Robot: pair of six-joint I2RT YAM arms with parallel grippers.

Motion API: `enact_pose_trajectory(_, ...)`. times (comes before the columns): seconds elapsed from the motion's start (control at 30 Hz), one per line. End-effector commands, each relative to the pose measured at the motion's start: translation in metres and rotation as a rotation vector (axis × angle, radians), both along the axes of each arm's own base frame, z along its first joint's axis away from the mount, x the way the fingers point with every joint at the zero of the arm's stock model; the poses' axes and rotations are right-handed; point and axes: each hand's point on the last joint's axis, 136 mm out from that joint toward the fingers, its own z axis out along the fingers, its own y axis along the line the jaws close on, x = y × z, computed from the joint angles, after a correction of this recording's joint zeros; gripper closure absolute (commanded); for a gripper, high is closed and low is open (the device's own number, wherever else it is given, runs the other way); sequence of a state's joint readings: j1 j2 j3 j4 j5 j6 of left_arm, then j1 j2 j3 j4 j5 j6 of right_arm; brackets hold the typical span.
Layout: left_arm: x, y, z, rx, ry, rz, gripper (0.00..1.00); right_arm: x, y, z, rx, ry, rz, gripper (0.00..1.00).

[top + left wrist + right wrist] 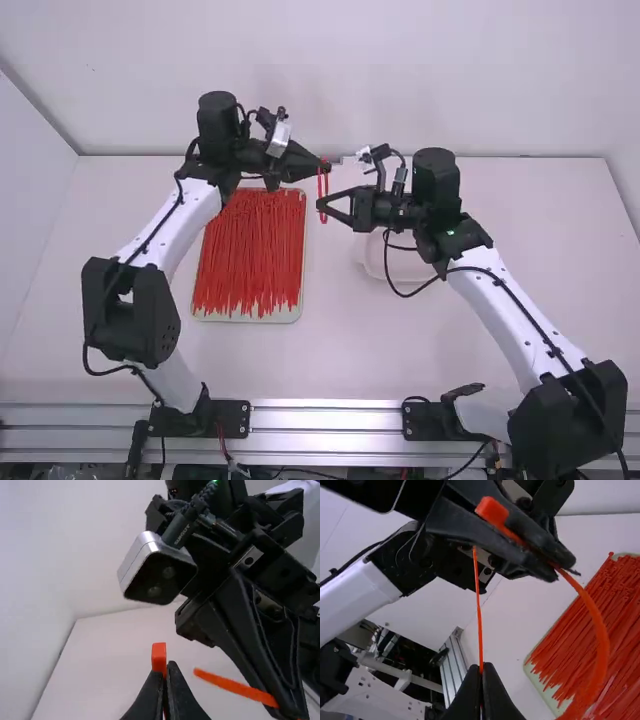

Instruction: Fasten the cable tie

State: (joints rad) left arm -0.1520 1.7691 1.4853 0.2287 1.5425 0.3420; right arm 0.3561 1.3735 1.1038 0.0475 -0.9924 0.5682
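Since the cable tie point(323, 186) looks light, springy and slick, I'd hold it near the ends: it hangs bent above the worktop point(340, 340), left gripper point(322, 164) jaws clamped by its head, right gripper point(322, 207) jaws clamped on the tail.

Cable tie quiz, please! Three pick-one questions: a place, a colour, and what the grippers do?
1. Where does the pile of spare ties lie? A on the tray B on the floor C in a box
2. What colour is the held cable tie? A blue B red C green
3. How are the left gripper and right gripper? A both open B both shut on the tie C one open
Answers: 1 A, it covers the tray. 2 B, red like the pile. 3 B, left pinches its head end, right its tail.
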Motion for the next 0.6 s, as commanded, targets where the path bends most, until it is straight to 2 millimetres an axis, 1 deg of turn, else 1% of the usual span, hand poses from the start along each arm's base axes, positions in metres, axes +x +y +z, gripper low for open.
enact_pose_trajectory(0.0,-0.004,-0.001,0.003,-0.006,-0.032,-0.013,0.98,0.001,-0.002,-0.004,0.002,0.030,-0.008,1.00)
enact_pose_trajectory(0.1,-0.004,-0.002,0.003,-0.006,-0.036,-0.010,0.98,0.004,-0.005,-0.004,0.006,0.038,-0.022,1.00)
enact_pose_trajectory(0.2,0.006,0.000,0.002,0.002,-0.035,0.042,0.98,0.006,-0.007,-0.002,0.009,0.028,-0.027,1.00)
enact_pose_trajectory(0.37,0.006,0.000,0.003,0.001,-0.043,0.044,0.98,0.005,-0.004,-0.001,0.010,0.023,-0.025,1.00)
enact_pose_trajectory(0.47,0.011,0.000,0.002,0.005,-0.041,0.071,0.98,0.006,-0.005,-0.001,0.010,0.023,-0.029,1.00)
enact_pose_trajectory(0.57,0.009,-0.002,0.003,0.004,-0.045,0.061,0.98,0.007,-0.006,-0.001,0.010,0.022,-0.032,1.00)
